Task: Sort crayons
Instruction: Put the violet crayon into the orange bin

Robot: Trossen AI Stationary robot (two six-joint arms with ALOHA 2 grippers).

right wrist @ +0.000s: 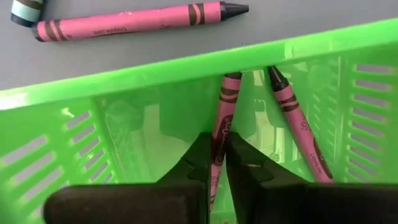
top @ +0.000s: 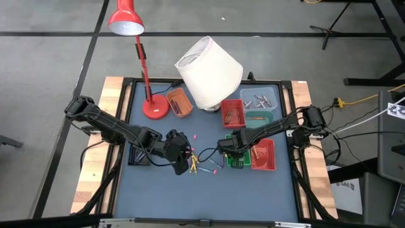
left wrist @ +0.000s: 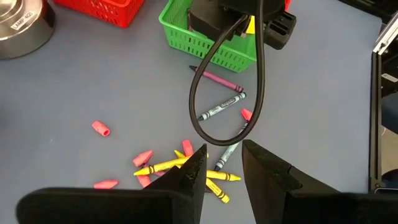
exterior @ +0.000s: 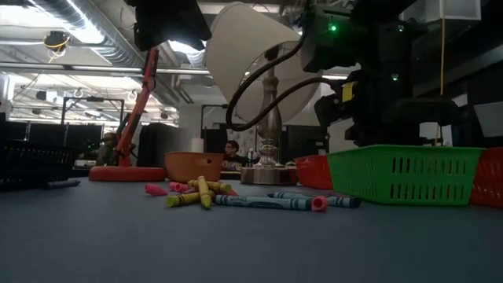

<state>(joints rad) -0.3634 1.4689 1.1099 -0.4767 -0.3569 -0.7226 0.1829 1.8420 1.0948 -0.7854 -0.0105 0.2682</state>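
Several crayons lie loose on the blue table mat: yellow, pink and blue-grey ones, also in the low view. My right gripper reaches down into the green tray and is shut on a magenta crayon. A second magenta crayon lies beside it in the tray. Another pink crayon lies on the mat just outside the tray wall. My left gripper hangs open above the loose pile, touching nothing. My right gripper pinches the magenta crayon's shaft between its two fingers, inside the green tray. The fingers come from above, pointing down, one on each long side of the crayon. The crayon's far end reaches the tray's wall; its near end is hidden by the fingers.
A red desk lamp's base and a lamp with a white shade stand at the back. There are an orange tray, red trays, a clear tray and a black tray. A black cable loop hangs from the right arm.
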